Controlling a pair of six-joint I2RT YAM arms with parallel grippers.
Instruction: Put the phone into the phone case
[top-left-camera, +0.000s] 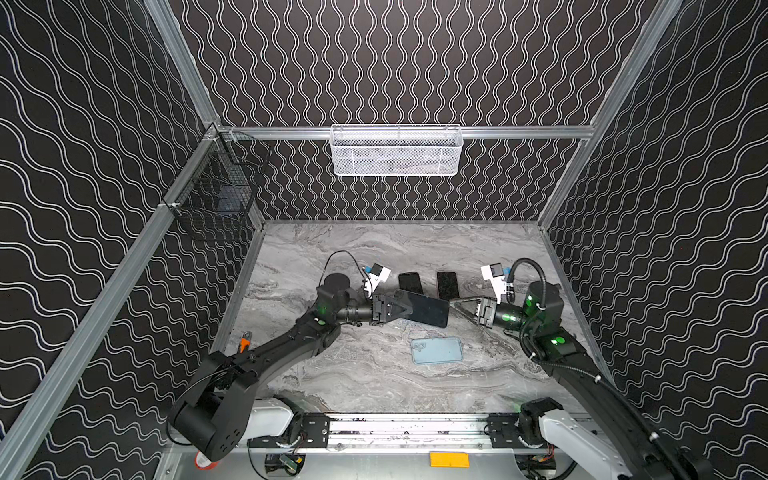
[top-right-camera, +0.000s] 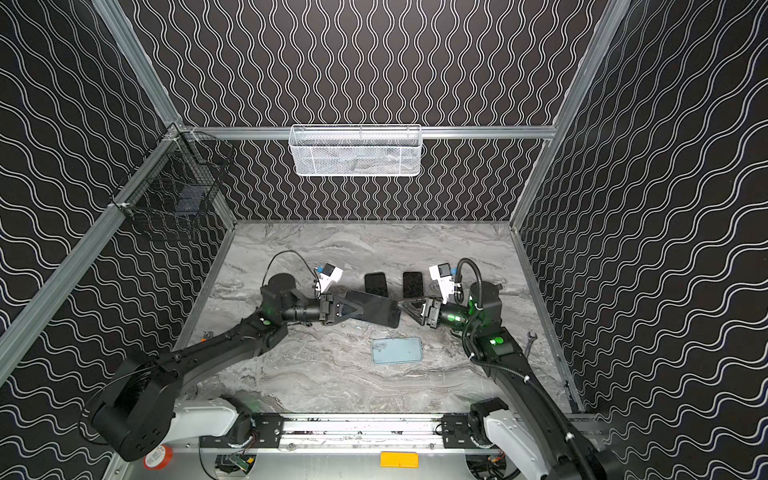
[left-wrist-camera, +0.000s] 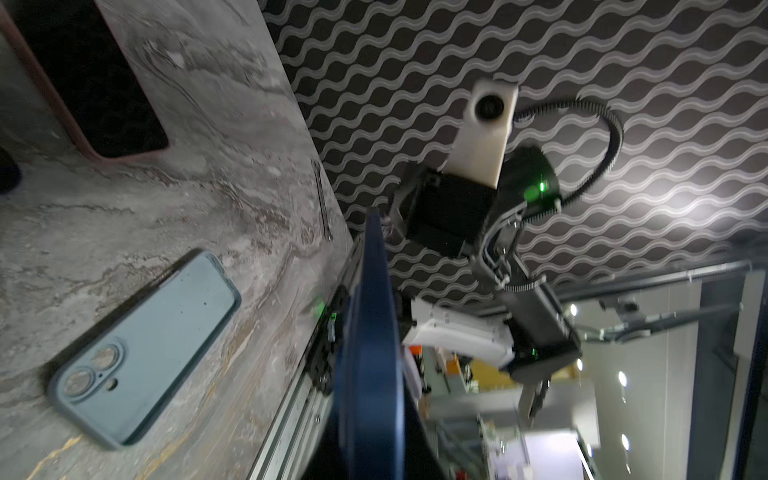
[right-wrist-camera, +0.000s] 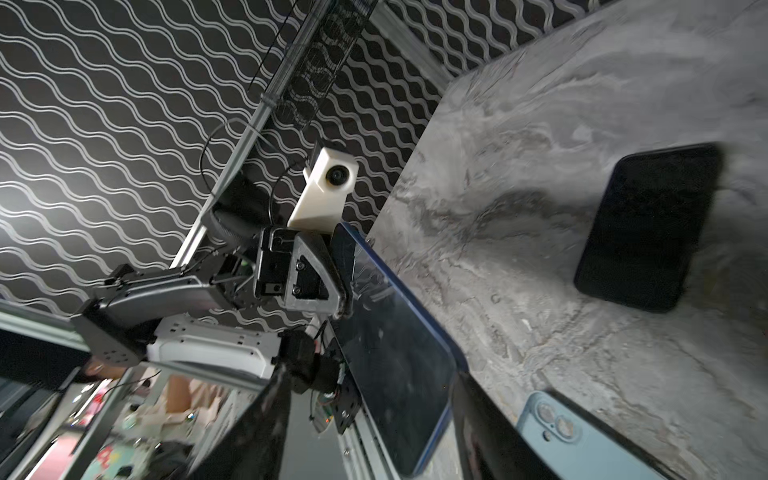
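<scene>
Marble-look worktop (top-left-camera: 374, 374), seen from above: a dark handset (top-left-camera: 410, 283) and a second dark handset (top-left-camera: 447, 285) lie flat side by side toward the back, just behind where the two arms meet. A white mesh basket (top-left-camera: 397, 160) hangs on the rear rail, a black wire basket (top-left-camera: 216, 195) on the left-side rail, and a wrench (top-right-camera: 530, 340) lies by the right edge. The pale blue phone case (top-left-camera: 437, 350) lies flat w/ its camera cut-outs showing, nearer the front rail, apart from both arms and from the handsets.

Centre: the left hand (top-left-camera: 409, 309) is clamped tight on one short end of the dark blue phone (top-left-camera: 430, 313), which is held clear of the worktop, beyond the case & not touching it. Opposite, the right hand (top-left-camera: 454, 305) has its jaws parted. In the right wrist view its fingers (right-wrist-camera: 482, 424) stand either side of the phone's other end w/ a gap showing, so no grip there.
</scene>
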